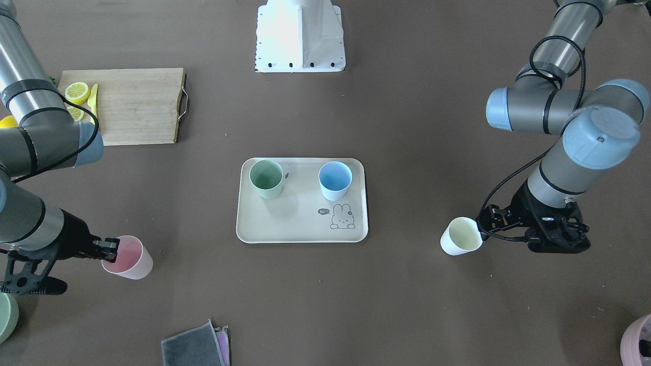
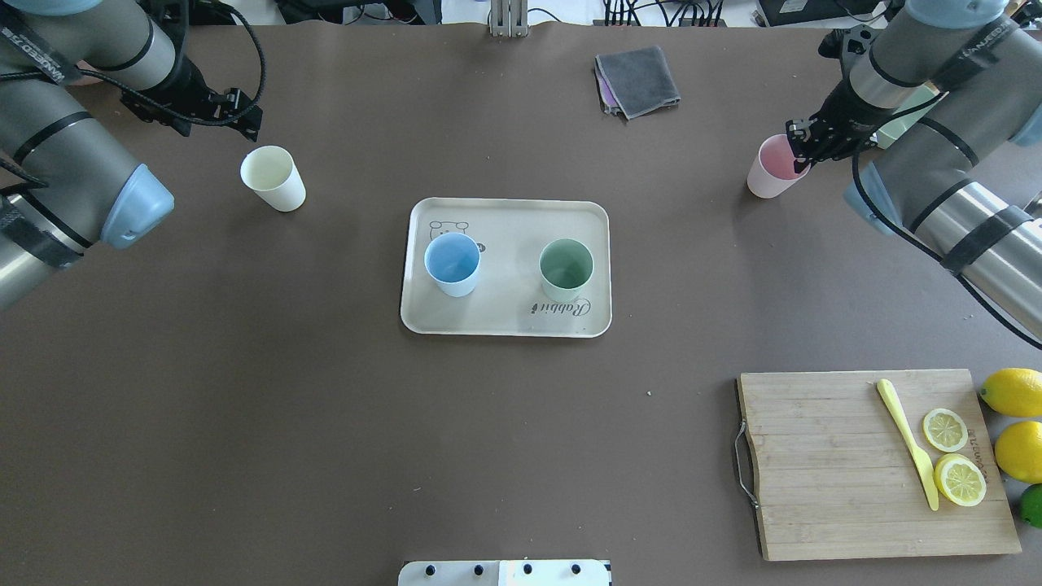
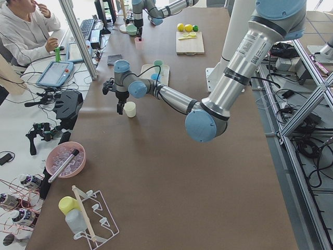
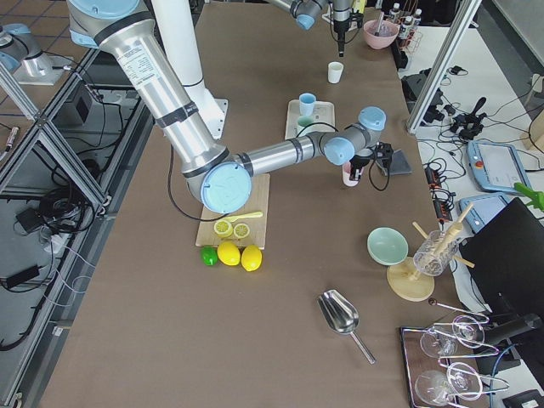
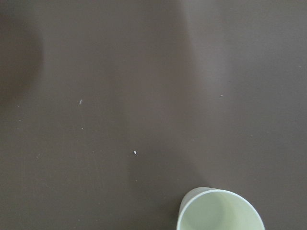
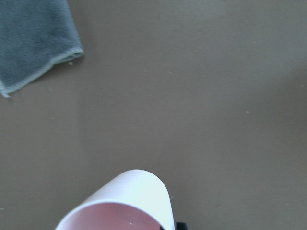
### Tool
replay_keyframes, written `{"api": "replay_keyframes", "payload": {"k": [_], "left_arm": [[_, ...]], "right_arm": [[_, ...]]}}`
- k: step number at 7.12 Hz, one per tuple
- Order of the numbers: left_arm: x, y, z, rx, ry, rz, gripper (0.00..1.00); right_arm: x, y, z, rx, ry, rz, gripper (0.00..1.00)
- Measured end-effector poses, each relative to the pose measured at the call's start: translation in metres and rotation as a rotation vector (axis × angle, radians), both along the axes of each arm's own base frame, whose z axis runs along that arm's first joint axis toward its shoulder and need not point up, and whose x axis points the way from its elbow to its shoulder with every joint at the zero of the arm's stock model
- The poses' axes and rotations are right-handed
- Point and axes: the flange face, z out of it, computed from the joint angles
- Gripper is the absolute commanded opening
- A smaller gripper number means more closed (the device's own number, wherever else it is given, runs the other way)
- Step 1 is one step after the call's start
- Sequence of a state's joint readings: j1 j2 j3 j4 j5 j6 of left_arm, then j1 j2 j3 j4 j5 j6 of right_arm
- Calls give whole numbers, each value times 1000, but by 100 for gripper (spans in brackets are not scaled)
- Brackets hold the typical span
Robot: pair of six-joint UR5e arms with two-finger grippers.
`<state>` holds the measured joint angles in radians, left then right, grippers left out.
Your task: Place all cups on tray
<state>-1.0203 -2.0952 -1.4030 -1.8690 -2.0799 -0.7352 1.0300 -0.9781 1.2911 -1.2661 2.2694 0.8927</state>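
The desk (image 2: 326, 423) is long, with a dark brown matte top. Aluminium frame bars (image 3: 307, 99) stand along one side, over a grey floor (image 4: 51, 340) with cables (image 4: 34, 212). A white bench (image 3: 15, 130) runs along the other side. Light is even.

Bare brown table (image 2: 326, 407) runs from the pink cup (image 2: 769, 172) to the tray (image 2: 505, 325), and likewise from the cream cup (image 2: 274, 181) to the tray; both lanes lie open. On the tray, the blue cup (image 2: 452, 264) and green cup (image 2: 566, 270) stand apart with a gap between them. The strip by the rabbit drawing (image 1: 342, 217), on the side away from the robot, is bare. The folded grey cloth (image 2: 637, 80) lies near the far edge, off both lanes. The cutting board (image 2: 822, 472) lies well apart on the robot's right
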Motion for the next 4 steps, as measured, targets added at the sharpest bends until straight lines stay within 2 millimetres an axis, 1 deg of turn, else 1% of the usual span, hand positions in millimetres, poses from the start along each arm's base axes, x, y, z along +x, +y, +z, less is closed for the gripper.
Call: {"api": "replay_keyframes", "payload": {"k": [1, 2, 3, 4], "left_arm": [[10, 3, 7, -1, 5, 9, 76], [22, 7, 14, -6, 3, 23, 41], [31, 11, 17, -10, 1, 35, 0], [36, 13, 19, -13, 0, 41, 0]], "right_arm": [[-18, 10, -36, -7, -39, 15, 0], [-41, 24, -66, -15, -71, 14, 0], [-74, 41, -92, -28, -95, 1, 0], [-107, 59, -110, -37, -105, -14, 0]]}}
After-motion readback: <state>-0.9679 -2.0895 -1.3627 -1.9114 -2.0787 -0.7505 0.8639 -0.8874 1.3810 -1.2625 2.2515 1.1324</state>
